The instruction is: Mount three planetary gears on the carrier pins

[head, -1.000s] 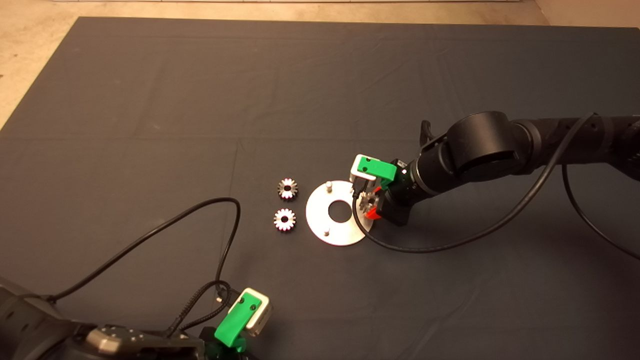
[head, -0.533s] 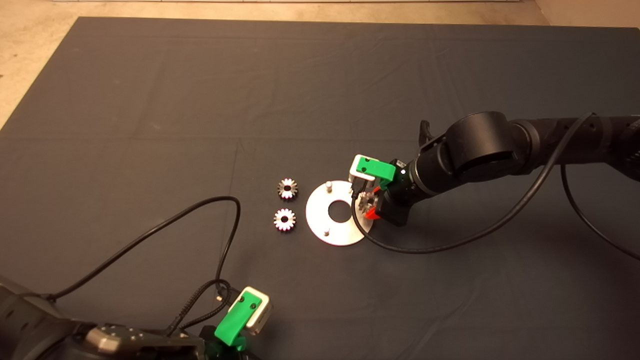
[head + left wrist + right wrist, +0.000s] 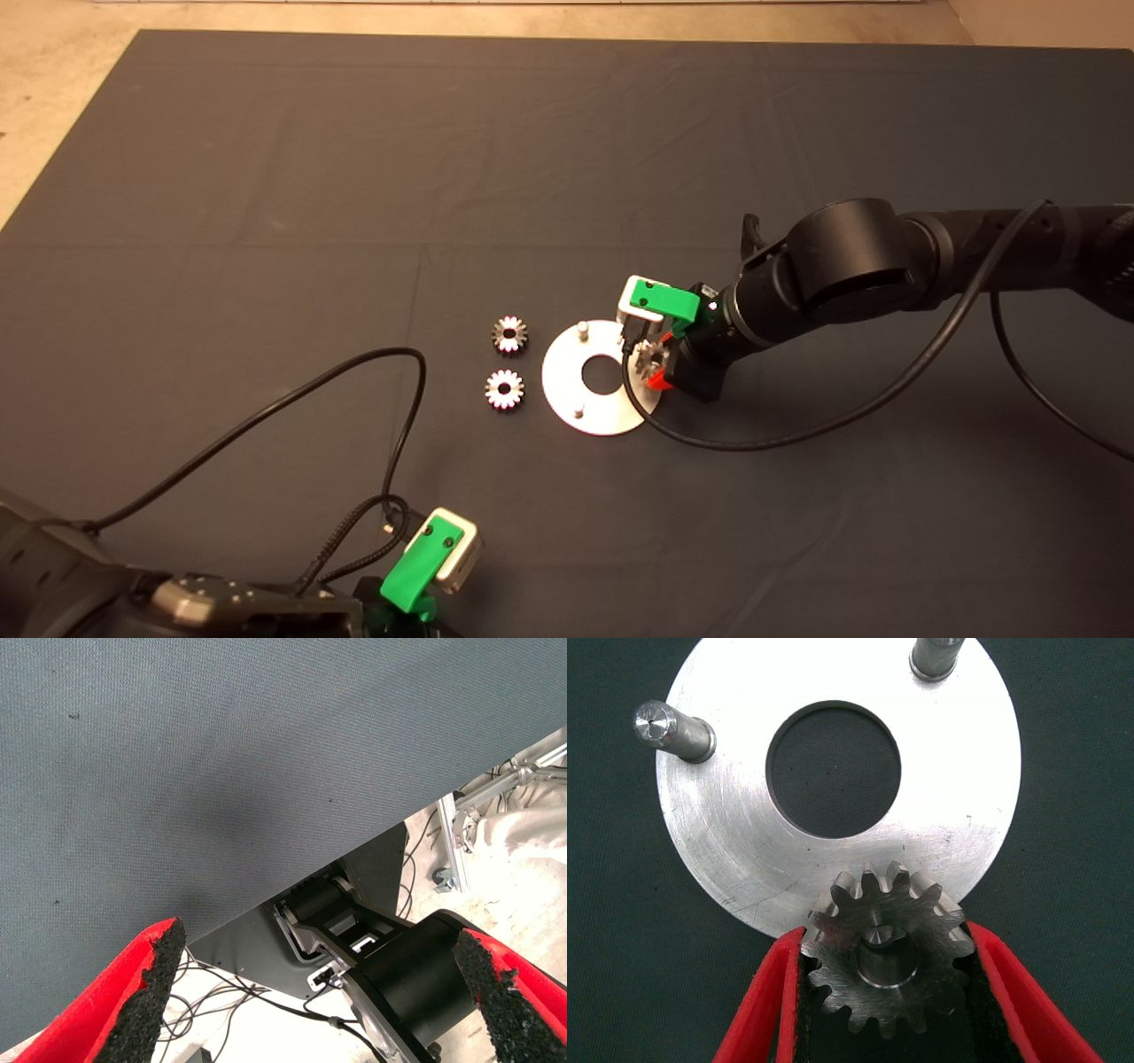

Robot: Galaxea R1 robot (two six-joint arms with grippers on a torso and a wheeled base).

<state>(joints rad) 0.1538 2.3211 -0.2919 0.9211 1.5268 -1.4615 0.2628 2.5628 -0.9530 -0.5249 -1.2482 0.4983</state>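
Note:
The silver disc [image 3: 576, 399] lies mid-mat, and two bare carrier pins [image 3: 582, 329] [image 3: 578, 411] stand on it. My right gripper [image 3: 654, 361] is at the disc's right edge, shut on one planetary gear [image 3: 649, 357]. In the right wrist view this gear [image 3: 904, 988] sits between the black pads [image 3: 799, 979], with the tip of the third pin [image 3: 879, 939] showing in its centre hole. The other two pins [image 3: 673, 729] [image 3: 933, 656] rise from the disc [image 3: 726, 833]. Two more gears [image 3: 509, 334] [image 3: 504, 389] lie flat on the mat just left of the disc. My left gripper [image 3: 323, 948] is parked open at the lower left.
A black cable [image 3: 780, 439] loops from the right arm down past the disc's right rim. More cables [image 3: 390, 416] curl over the mat near the left arm. Pale floor [image 3: 53, 106] borders the mat at the far left.
The right gripper with the gear has barely shifted at the disc's right edge. The loose gears and the left arm have not moved.

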